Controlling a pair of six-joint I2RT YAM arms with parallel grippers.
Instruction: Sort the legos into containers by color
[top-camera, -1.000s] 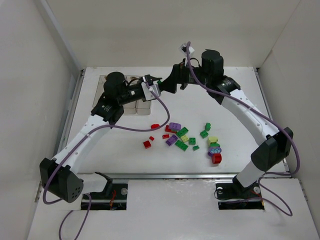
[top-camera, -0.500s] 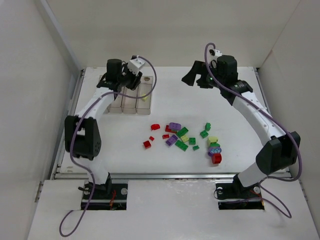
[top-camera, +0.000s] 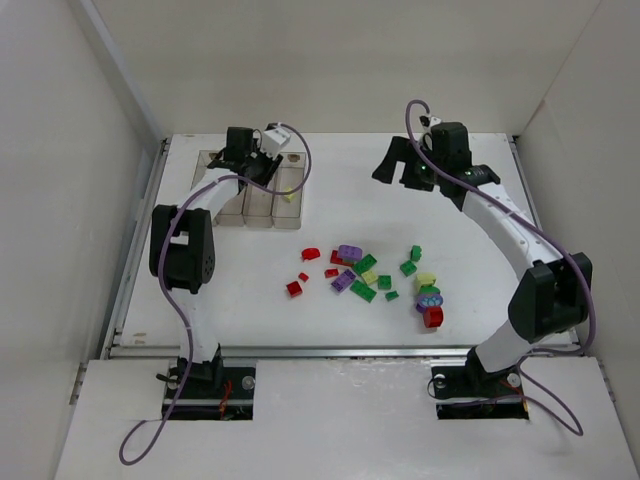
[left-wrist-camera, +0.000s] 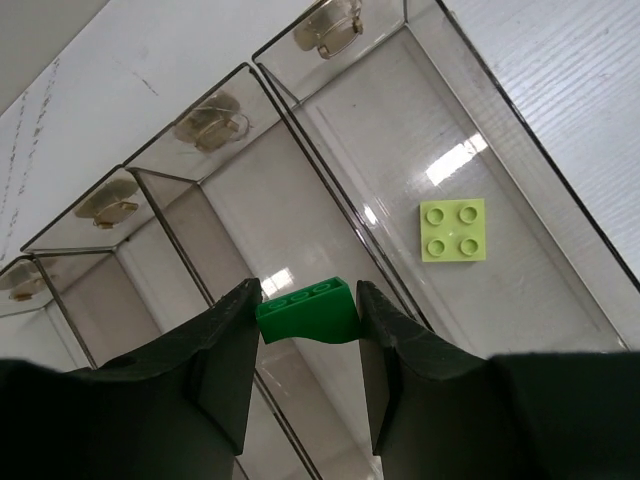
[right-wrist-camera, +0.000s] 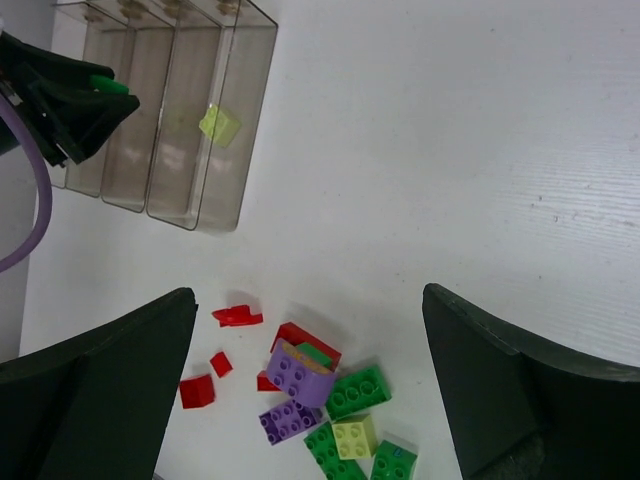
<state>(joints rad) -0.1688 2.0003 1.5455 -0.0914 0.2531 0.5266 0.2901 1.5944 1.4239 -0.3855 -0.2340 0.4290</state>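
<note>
My left gripper (left-wrist-camera: 308, 335) is shut on a small green lego (left-wrist-camera: 307, 312) and holds it above the middle of the row of clear containers (left-wrist-camera: 300, 140). One pale yellow lego (left-wrist-camera: 453, 230) lies in the rightmost bin. From above, the left gripper (top-camera: 250, 165) hangs over the containers (top-camera: 262, 215) at the back left. The remaining legos (top-camera: 365, 270), red, green, purple and pale yellow, are scattered mid-table. My right gripper (top-camera: 398, 165) is open and empty, high over the table behind the pile. The right wrist view shows a purple lego (right-wrist-camera: 298, 372) far below the right gripper (right-wrist-camera: 310, 385).
White walls enclose the table on the left, back and right. A red and purple stack (top-camera: 431, 305) stands at the pile's right end. Loose red pieces (right-wrist-camera: 215, 362) lie on the pile's left side, between it and the containers (right-wrist-camera: 190, 150).
A second ago both grippers were close together right of the bins. The left gripper has swung left over the bins with the green lego. The right gripper has pulled back to the right.
</note>
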